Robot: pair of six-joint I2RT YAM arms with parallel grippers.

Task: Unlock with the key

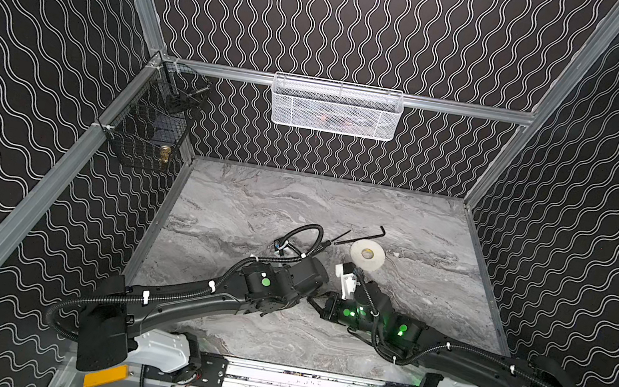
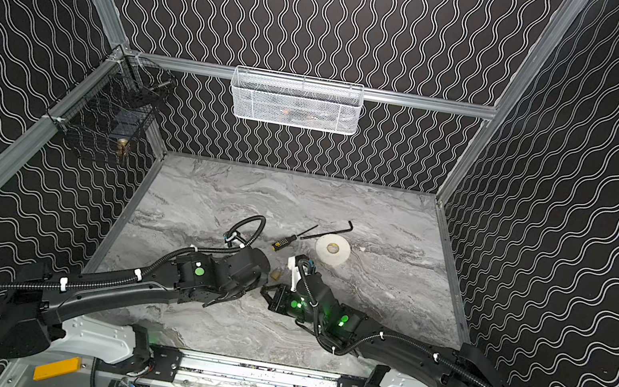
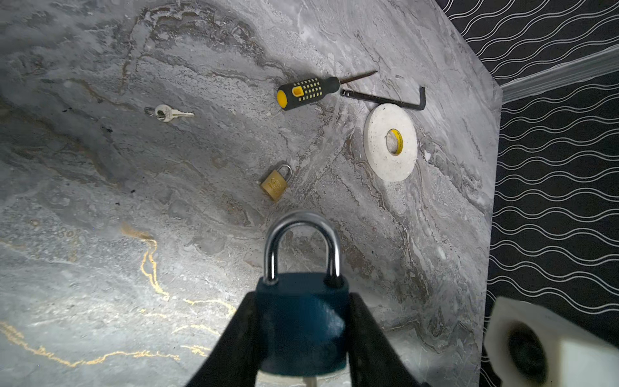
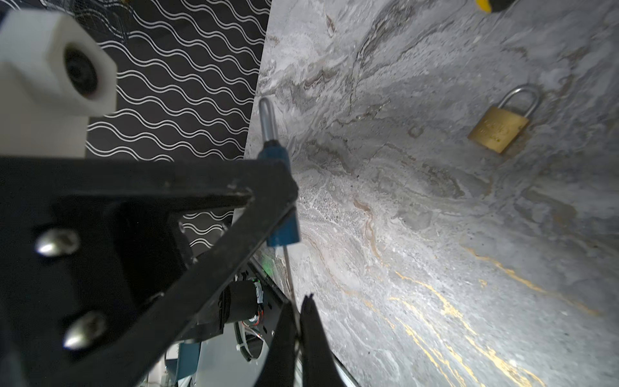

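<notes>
My left gripper (image 3: 303,301) is shut on the body of a blue padlock (image 3: 301,321), one finger on each side, lifted off the marble table (image 3: 100,201). The padlock's steel shackle (image 3: 301,228) has both legs in the body. The key (image 4: 288,268) shows edge-on as a thin metal blade running from the blue padlock's (image 4: 281,231) bottom to my right gripper (image 4: 299,305), which is shut on the key's head. A sliver of the key (image 3: 311,382) pokes out below the lock. In both top views the arms hide the lock and key.
A small brass padlock (image 3: 275,183) lies on the table beyond the held lock. Farther off are a second key on a ring (image 3: 169,113), a black-and-yellow screwdriver (image 3: 306,92), a black hex key (image 3: 385,99) and a white tape roll (image 3: 390,142). Baskets (image 1: 336,108) hang on the walls.
</notes>
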